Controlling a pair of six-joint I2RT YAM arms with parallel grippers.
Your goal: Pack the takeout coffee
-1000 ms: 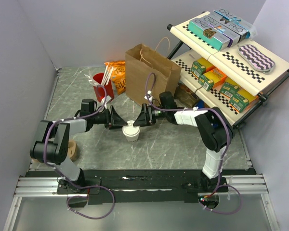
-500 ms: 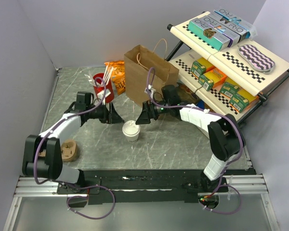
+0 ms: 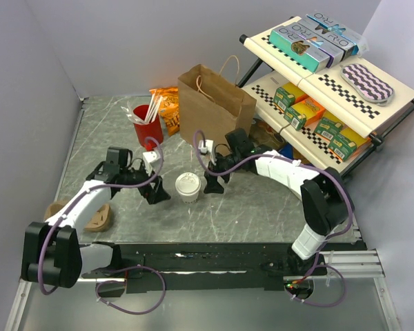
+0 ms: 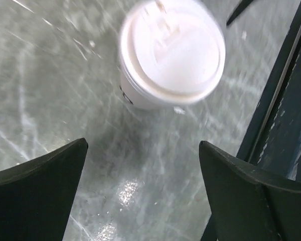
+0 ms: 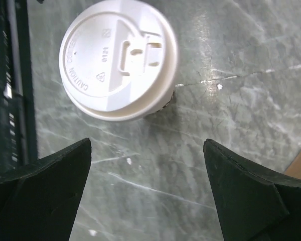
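**Top external view**
- Takeout coffee [image 3: 188, 186]: one white lidded cup. It stands upright on the table [image 3: 262, 207], about midway between the left and right edges and somewhat nearer the near edge.
- Left gripper [image 3: 155, 195]: one, low over the table just left of the cup and not touching it.
- Right gripper [image 3: 214, 185]: one, just right of the cup and also apart from it, so the cup stands between the two.
- Brown paper bag [image 3: 214, 103]: one, upright and open-topped, beyond the cup toward the far edge.
- Red cup [image 3: 147, 127]: one, holding white sticks, left of the bag.
- Orange snack bag [image 3: 168, 107]: one, between the red cup and the paper bag, at the far edge.
- Pulp carrier tray [image 3: 100, 219]: one, near the left edge and partly hidden by the left arm.
- Rack [image 3: 317, 76]: one, two-tiered, at the right edge, with four small green-and-yellow boxes on the lower tier.

**Left wrist view**
- Left gripper [image 4: 143, 144]: two black fingers [image 4: 40, 191] spread wide, with only bare table between them.
- Takeout coffee [image 4: 170, 50]: one, ahead of the fingertips and untouched; the picture is slightly blurred.

**Right wrist view**
- Right gripper [image 5: 146, 143]: two fingers [image 5: 246, 191] spread wide, holding nothing.
- Takeout coffee [image 5: 119, 57]: one, seen lid-on from above, beyond the fingertips and clear of both.
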